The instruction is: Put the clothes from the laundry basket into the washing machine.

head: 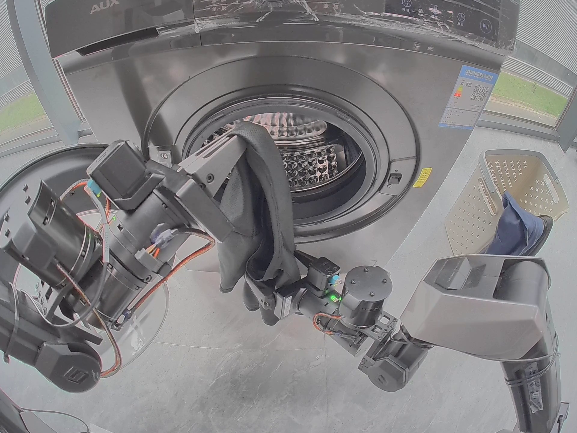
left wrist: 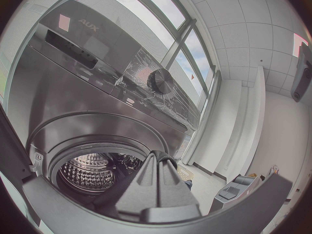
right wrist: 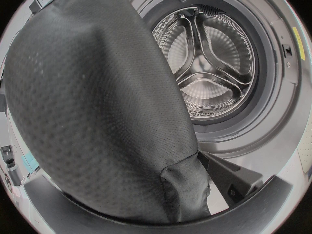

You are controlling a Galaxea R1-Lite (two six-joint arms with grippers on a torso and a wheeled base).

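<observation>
The washing machine (head: 360, 67) stood open. To its right the laundry basket (head: 481, 205) held a blue cloth (head: 517, 230). A dark garment (head: 258, 211) hung at the machine's mouth, lifted high, I judged, to clear the rim. The left hand (left wrist: 158, 161) was clamped on its top. The right hand (head: 264, 299) sat below the mouth at the hem, open and not yet gripping.

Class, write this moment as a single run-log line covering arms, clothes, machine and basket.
left gripper: shut on grey garment at washing machine opening | right gripper: at garment's lower end | basket: blue cloth inside
</observation>
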